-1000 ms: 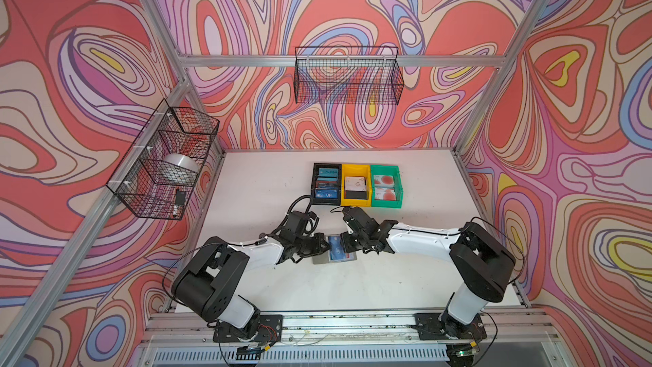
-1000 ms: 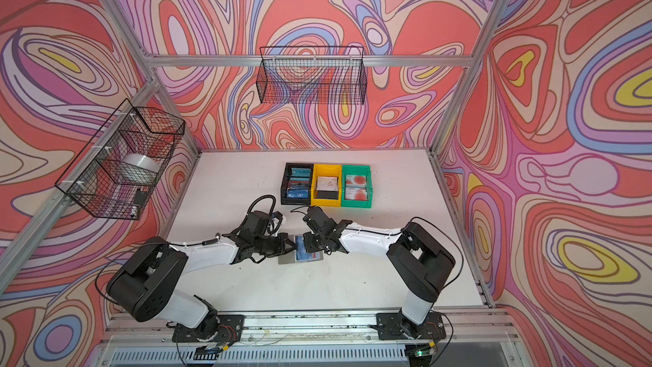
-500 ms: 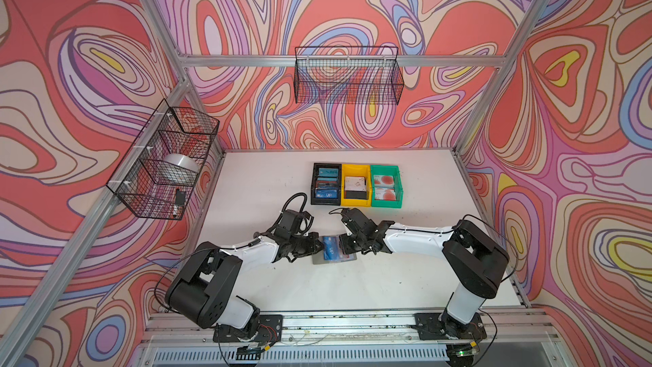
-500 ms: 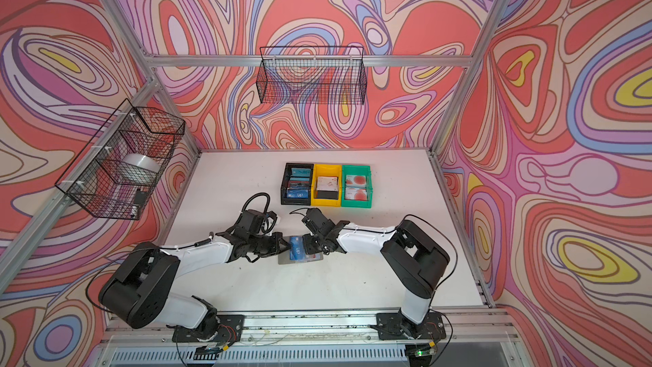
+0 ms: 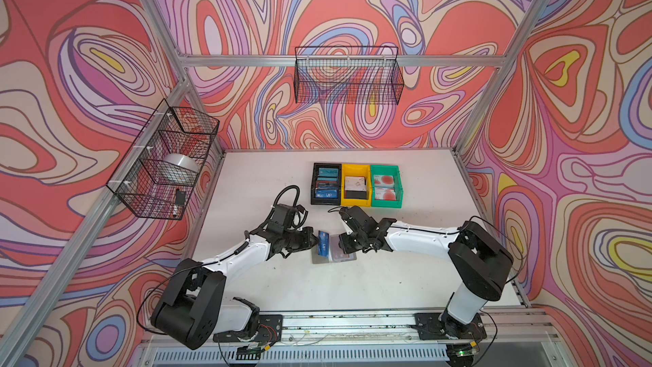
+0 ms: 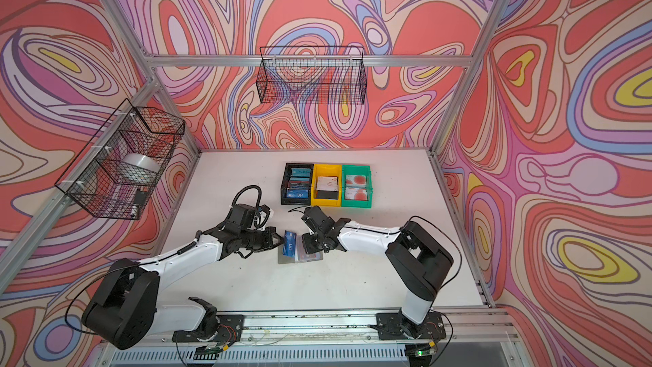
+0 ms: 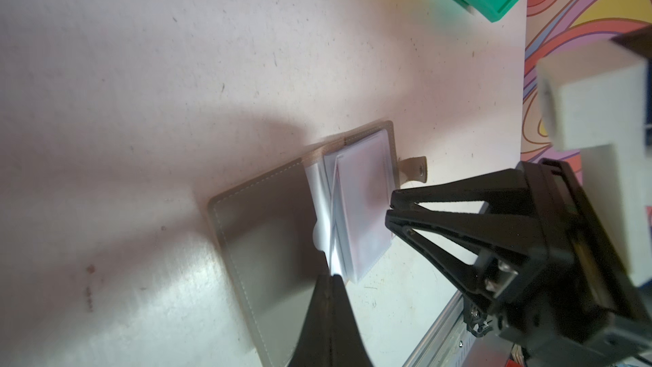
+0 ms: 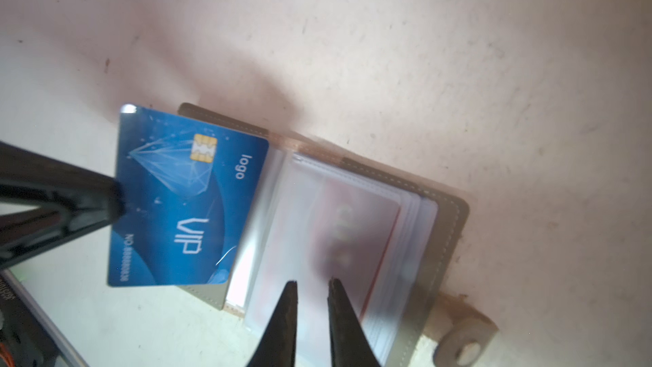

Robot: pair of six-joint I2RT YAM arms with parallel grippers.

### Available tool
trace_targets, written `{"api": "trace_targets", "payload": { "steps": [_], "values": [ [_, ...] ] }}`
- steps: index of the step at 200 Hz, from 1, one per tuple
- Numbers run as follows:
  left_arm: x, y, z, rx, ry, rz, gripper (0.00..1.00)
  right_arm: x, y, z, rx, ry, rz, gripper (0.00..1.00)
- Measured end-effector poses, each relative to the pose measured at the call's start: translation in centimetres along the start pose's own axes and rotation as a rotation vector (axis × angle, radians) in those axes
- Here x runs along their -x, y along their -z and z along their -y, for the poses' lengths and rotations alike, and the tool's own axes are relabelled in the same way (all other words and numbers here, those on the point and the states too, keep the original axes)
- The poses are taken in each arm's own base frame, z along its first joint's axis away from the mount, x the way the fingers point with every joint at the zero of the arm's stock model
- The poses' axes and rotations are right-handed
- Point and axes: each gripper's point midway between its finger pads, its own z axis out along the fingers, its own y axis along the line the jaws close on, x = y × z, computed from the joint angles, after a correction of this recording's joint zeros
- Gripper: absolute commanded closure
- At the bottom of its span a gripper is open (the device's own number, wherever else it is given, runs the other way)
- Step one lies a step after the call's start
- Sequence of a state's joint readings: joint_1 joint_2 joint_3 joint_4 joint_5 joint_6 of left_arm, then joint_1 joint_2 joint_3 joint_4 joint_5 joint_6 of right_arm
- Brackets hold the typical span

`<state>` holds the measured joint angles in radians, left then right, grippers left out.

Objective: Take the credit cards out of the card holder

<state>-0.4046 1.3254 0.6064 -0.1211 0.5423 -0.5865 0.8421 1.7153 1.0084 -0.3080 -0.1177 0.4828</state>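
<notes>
Clearly, left tool (image 8: pixel 116 203) pinches blue card (image 8: pixel 183 203) reading "VIP", "logo".

A black bin (image 5: pixel 313 185), yellow bin (image 5: pixel 355 202) and green bin (image 5: pixel 386 205) touch in a row near the table's (image 5: pixel 261 171) far edge. A wall basket (image 5: pixel 148 199) holds a silver roll (image 5: pixel 180 170).

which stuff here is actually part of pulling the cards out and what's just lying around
In the job: blue card, pinched by the left gripper; card holder, lying open; reddish card in its clear pocket; right gripper, jaws slightly apart over the pockets.

Lying about: black bin, yellow bin, green bin, cards in them; side wire basket with a tape roll; back wire basket.
</notes>
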Motion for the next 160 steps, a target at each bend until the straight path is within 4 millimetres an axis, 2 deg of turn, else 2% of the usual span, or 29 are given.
{"api": "trace_targets", "payload": {
  "steps": [36,92,131,160],
  "values": [
    [-0.2,0.2,0.0,0.005,0.0,-0.006,1.0,0.9,0.7,-1.5,0.07,0.023,0.01,0.78],
    [0.3,0.8,0.1,-0.018,0.017,0.009,1.0,1.3,0.8,-1.5,0.182,-0.011,0.0,0.74],
    [1.6,2.0,1.6,-0.117,0.06,0.043,1.0,0.9,1.2,-0.5,0.307,-0.071,-0.025,0.7],
    [2.2,2.8,3.0,-0.192,0.069,0.069,1.0,1.8,2.1,-1.4,0.417,-0.07,-0.017,0.67]
  ]
}}
